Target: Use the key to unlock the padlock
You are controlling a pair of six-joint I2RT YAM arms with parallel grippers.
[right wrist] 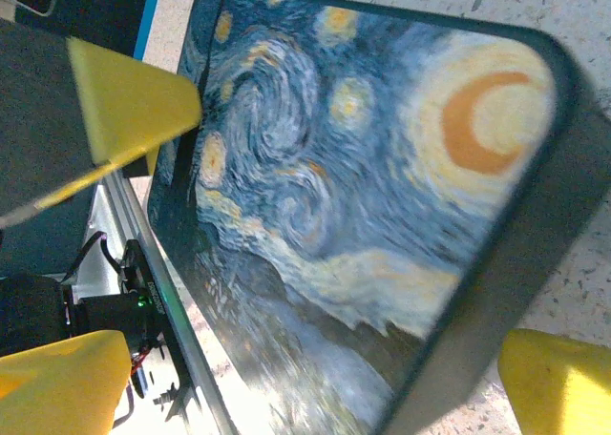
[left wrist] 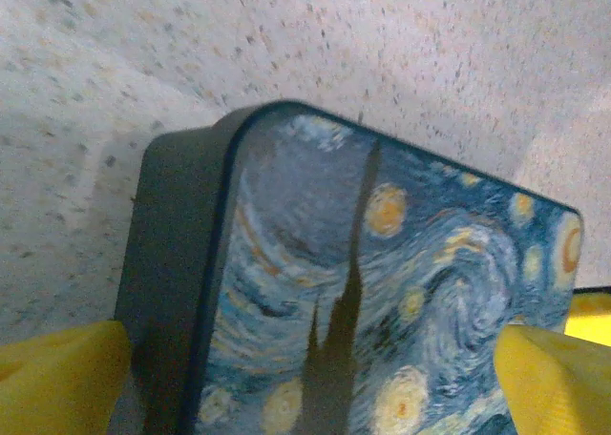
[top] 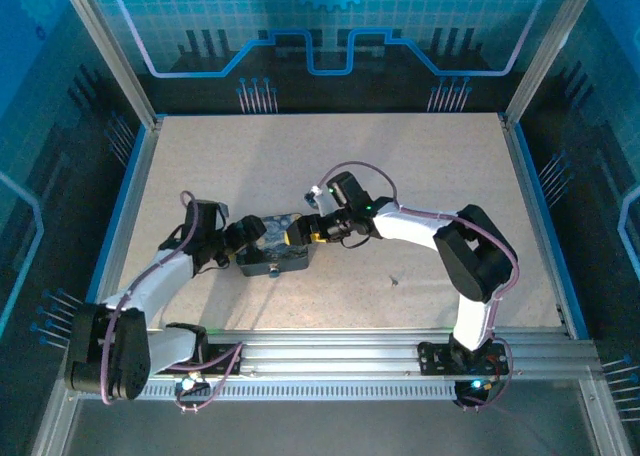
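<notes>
Near the middle of the table, a little to the left: painted night-sky tin, flanked by left gripper and right gripper, jaws of both spread wide, clamping nothing. Tiny bluish padlock at tin's near wall. Dark sliver, apparently the key, on bare table, apart to the right.

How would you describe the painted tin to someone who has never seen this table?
On the pale speckled table, look near the middle, between the two arms' yellow fingers. There lies a flat rectangular tin with dark sides. Its lid shows a swirling blue night sky with yellow stars and an orange crescent moon.
</notes>
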